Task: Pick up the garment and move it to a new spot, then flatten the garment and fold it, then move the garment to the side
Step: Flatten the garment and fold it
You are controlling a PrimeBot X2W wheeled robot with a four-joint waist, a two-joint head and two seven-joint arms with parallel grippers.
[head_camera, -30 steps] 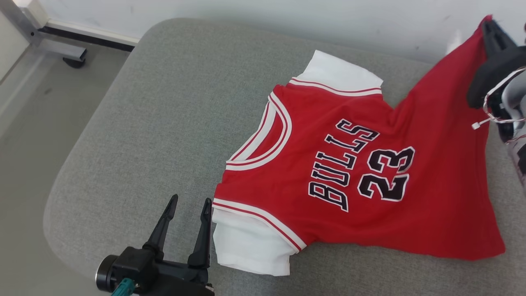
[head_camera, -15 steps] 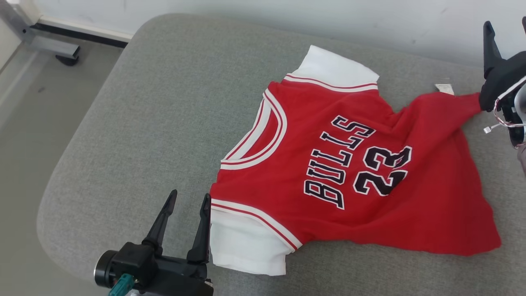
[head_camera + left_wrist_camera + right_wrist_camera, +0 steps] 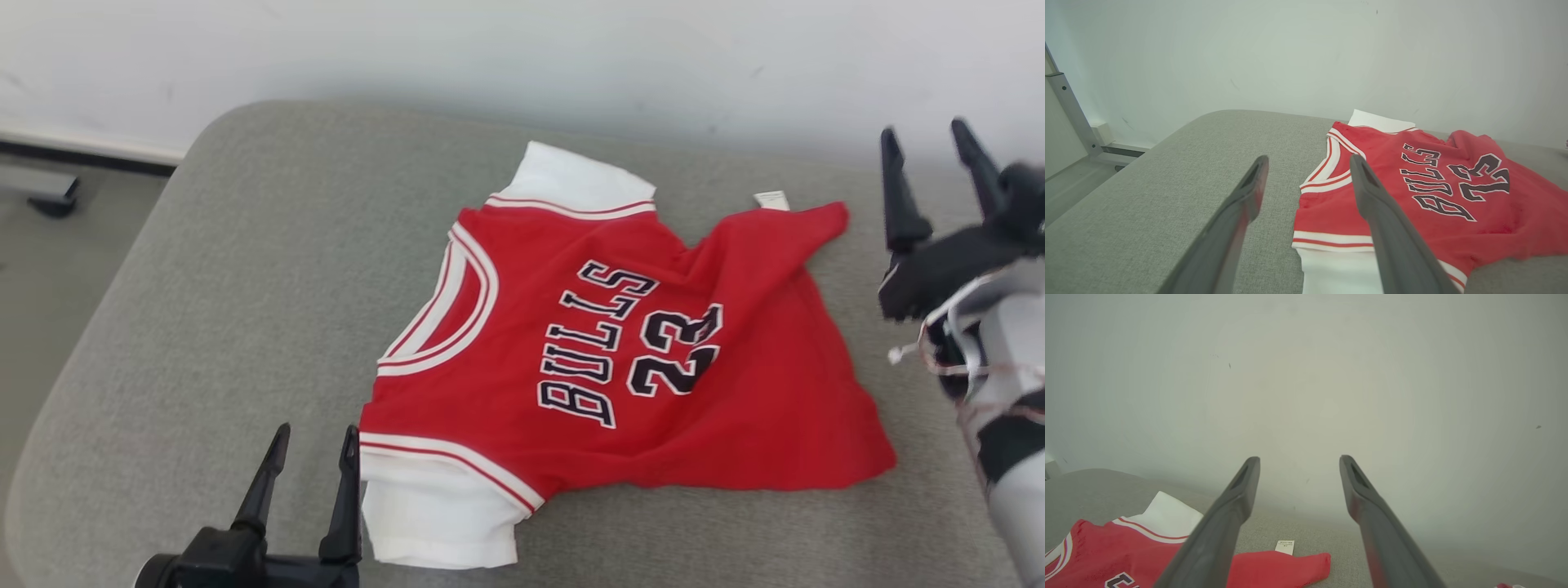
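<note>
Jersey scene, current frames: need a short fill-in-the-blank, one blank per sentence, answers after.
1. The red jersey lying on the grey cushion carries the number ___.
2. The word printed beside that number is ___.
3. Its sleeves are ___ in colour.
4. The left gripper and right gripper are both ___, holding nothing.
Missing words: 23; BULLS; white; open.

"BULLS" and "23" in black letters on red jersey [image 3: 620,351]
</note>
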